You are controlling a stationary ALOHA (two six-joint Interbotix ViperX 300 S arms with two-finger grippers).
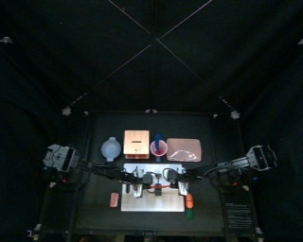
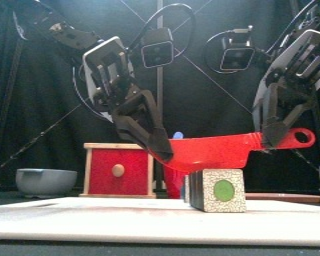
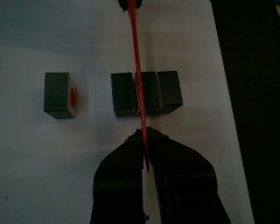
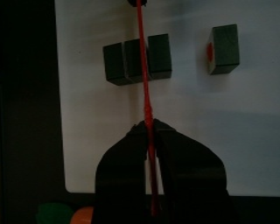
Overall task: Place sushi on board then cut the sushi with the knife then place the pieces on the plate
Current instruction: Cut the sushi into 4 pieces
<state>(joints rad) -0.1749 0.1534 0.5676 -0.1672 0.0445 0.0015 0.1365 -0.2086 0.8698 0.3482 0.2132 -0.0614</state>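
L gripper [image 3: 140,140], R gripper [image 4: 149,133] grip red knife [image 2: 219,150] above sushi [image 2: 219,190] on board [image 2: 109,215] (black curtains [image 1: 65,57]).

The right gripper [image 4: 149,131] is clamped on a red knife [image 4: 143,83]. Its thin blade runs out from the jaws over the white cutting board [image 4: 224,131] and crosses the dark green sushi roll [image 4: 122,61] about midway. A cut piece [image 4: 224,48] — red filling showing on one face — lies apart from the roll, farther from the board edge bordering the dark tabletop [image 4: 25,87].
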